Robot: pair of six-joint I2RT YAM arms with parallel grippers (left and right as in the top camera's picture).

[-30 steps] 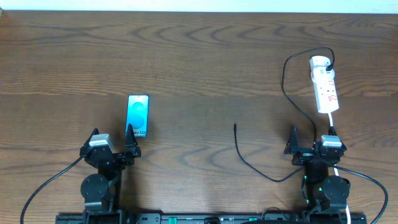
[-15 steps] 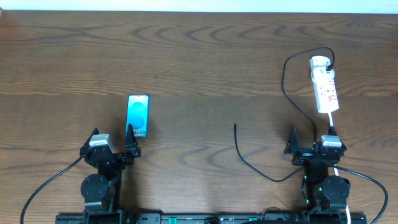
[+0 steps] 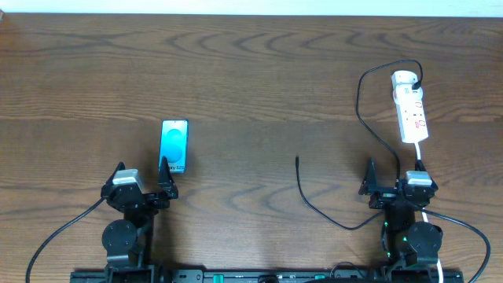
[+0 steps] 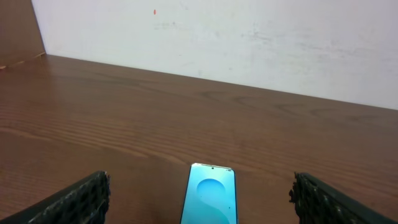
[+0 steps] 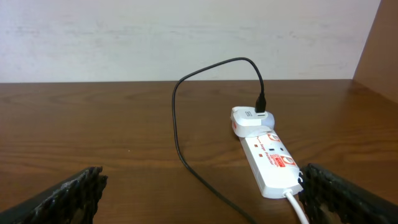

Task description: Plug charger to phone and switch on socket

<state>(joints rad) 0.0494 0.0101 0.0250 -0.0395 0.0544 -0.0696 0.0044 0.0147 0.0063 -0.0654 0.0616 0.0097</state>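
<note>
Two grippers sit nearest me, both spread wide and holding nothing. The left gripper [image 3: 142, 174] is parked just on the near side of the phone [image 3: 174, 145] with its jaws straddling the phone's line. I judge it is staged to steady the handset. The right gripper [image 3: 394, 174] stands well to the right of the phone and equally near to me.

The phone lies flat on the table [image 3: 251, 71], screen up and lit, its long axis running away from me. I cannot tell which short edge carries the port.

The charger [image 3: 299, 179] has its free tip [image 3: 297, 159] on bare wood, right of the phone and level with its near half, well apart from it. The cable trails nearward and rightward.

The socket [image 3: 410, 106] lies farthest back, far right of the phone. The charger's other end is already seated at its far end, which explains the slack loop. I cannot tell the switch position.

Judgement: plugging the tip into the phone and switching on both remain to be done.
</note>
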